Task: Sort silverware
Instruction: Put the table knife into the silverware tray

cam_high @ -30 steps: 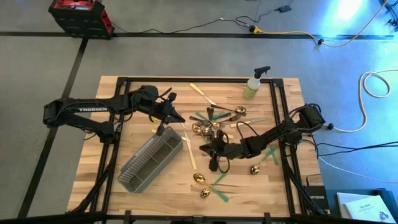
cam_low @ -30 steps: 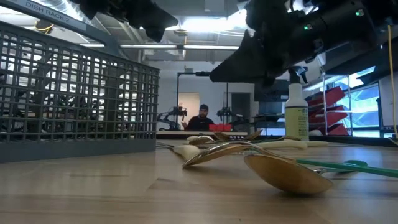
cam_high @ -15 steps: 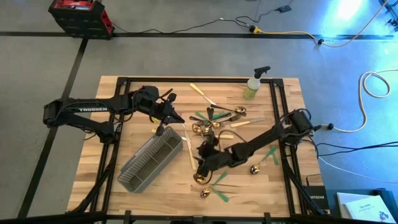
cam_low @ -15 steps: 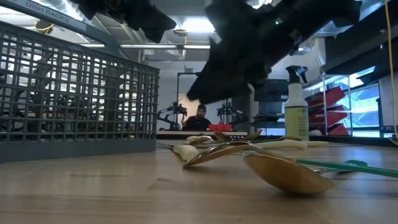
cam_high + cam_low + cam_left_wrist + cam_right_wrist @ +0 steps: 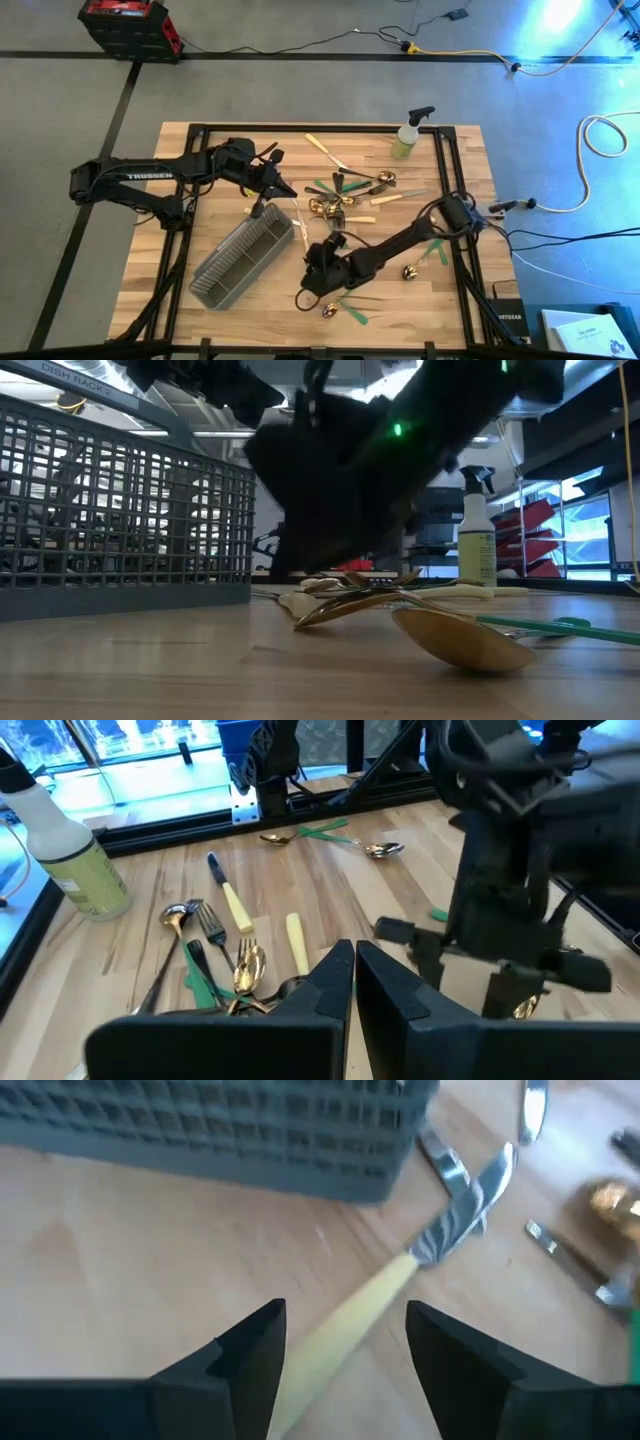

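I have the right claw [image 5: 312,283] low over the near middle of the desk [image 5: 200,160], just off the near right corner of the grey mesh caddy [image 5: 243,258]. Its fingers [image 5: 240,1365] are about half open and grip nothing; between them, on the wood, lies a cream-handled knife [image 5: 395,1285], its blade pointing past the caddy's corner. In the low view the right arm fills the middle as a dark blur.

My left claw [image 5: 268,188] hangs above the desk past the far end of the caddy. From its wrist camera the two fingers [image 5: 330,982] sit almost together with only a thin slit between them, and I see nothing held there.

The silverware [image 5: 345,200] lies loose across the desk, outside the caddy: a tangle of gold heads with green, dark and cream handles in the middle, right of the left claw; a cream-handled piece [image 5: 322,148] farther back; a gold spoon with a green handle [image 5: 338,312] at the near edge, beside the right claw; another gold spoon [image 5: 410,271] to the right, under the right arm. The yellow-green spray bottle [image 5: 408,135] stands at the far right.
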Available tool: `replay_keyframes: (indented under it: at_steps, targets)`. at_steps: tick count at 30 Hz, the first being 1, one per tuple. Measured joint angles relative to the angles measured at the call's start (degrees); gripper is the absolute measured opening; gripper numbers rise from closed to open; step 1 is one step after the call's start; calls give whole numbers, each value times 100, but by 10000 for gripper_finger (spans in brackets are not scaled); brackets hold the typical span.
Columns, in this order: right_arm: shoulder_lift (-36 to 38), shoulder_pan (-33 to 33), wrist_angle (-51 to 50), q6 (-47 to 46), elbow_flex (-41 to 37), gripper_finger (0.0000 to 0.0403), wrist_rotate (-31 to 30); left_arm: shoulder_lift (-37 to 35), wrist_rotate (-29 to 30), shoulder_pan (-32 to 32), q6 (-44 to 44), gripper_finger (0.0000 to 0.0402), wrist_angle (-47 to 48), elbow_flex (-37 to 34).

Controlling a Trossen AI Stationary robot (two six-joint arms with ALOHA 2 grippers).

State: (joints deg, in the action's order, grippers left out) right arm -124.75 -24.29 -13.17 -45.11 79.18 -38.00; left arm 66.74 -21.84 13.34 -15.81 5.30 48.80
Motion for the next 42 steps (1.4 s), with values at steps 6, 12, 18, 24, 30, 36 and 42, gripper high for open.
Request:
replay_keyframes:
  at_steps: [6, 12, 18, 24, 30, 36, 42]
  targets:
    - [-150, 39, 36, -266, 11, 188, 0, 0, 2, 2, -13, 0, 2, 0]
    - [-152, 30, -100, -173, 11, 138, -63, 0, 0, 2, -14, 0, 0, 0]
    - [-150, 32, -328, -137, 13, 76, -85, 0, 0, 2, -27, 0, -39, 0]
    - [-141, 32, -337, 60, 15, 27, -7, 0, 2, 2, -27, 0, -37, 0]
    - [-141, 32, -344, 216, 15, 5, 141, 0, 0, 1, -24, 0, -38, 0]
    - [-79, 30, -515, 357, 6, 1, 131, 0, 0, 0, -24, 0, -39, 0]
    - [195, 28, -1438, 270, -26, 0, 115, 0, 0, 2, -24, 0, -37, 0]
